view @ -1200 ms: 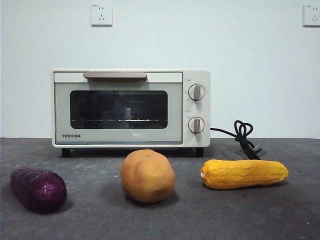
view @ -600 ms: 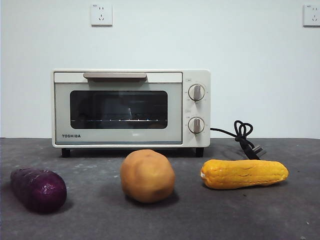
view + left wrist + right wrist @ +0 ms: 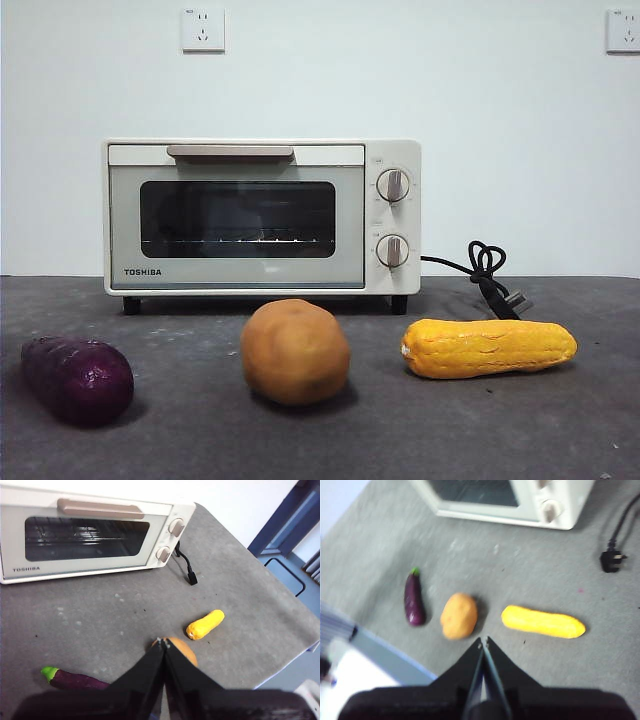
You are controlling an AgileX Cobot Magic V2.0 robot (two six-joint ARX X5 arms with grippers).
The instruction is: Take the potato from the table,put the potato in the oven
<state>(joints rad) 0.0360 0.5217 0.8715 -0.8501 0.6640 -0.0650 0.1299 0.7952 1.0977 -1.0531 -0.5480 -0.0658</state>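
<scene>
The round tan-orange potato (image 3: 295,351) rests on the dark grey table (image 3: 320,440), in front of the cream-white Toshiba oven (image 3: 262,217), whose glass door is closed. My left gripper (image 3: 163,642) is shut and empty, high above the table, its tips partly covering the potato (image 3: 182,651). The right gripper (image 3: 483,642) is also shut and empty, hovering high over the table's near edge, apart from the potato (image 3: 459,615). Neither gripper shows in the front view.
A dark purple eggplant (image 3: 77,378) lies left of the potato and a yellow corn cob (image 3: 488,347) lies to its right. The oven's black cord and plug (image 3: 490,275) trail at the right. The table edge (image 3: 395,652) runs close in front of the vegetables.
Reflections in the oven's glass door shift slightly. The potato, eggplant and corn have not moved.
</scene>
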